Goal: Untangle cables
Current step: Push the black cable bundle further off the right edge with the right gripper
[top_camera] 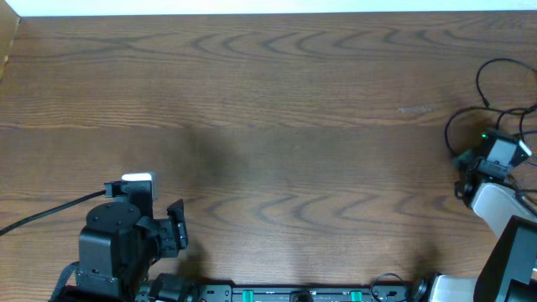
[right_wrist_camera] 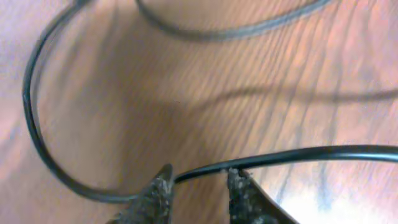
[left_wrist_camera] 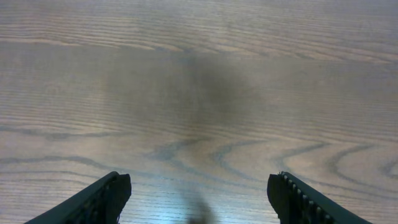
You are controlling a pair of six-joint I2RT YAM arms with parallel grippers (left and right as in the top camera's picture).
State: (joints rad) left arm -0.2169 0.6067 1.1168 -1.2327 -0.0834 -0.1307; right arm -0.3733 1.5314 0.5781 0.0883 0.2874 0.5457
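The cables [top_camera: 479,80] lie in loose black loops at the right edge of the counter [top_camera: 277,109], toward its far right corner, and the right gripper [top_camera: 463,164] sits among them. In the right wrist view its fingers [right_wrist_camera: 157,194] stand close together with only a narrow gap, and one strand [right_wrist_camera: 298,152] runs straight across that gap at the tips and on toward the right. I cannot tell whether the strand is actually pinched or only resting across the tips. The same strand [right_wrist_camera: 28,106] curves round to the left of the fingers and runs right up to them. The left gripper [left_wrist_camera: 199,196] hangs near the front left corner, well away from the cables, its fingers spread wide with nothing but bare wood between them. These cords look light, thin and limp, so they should slide easily over the smooth top and drag their neighbours along when one is pulled. They are probably slippery in the fingers too, and a grip across the strand is likely to hold better than one along it. A sensible place to take hold seems to be a free stretch clear of any crossing, or close to a plug end, though no plug shows clearly here.
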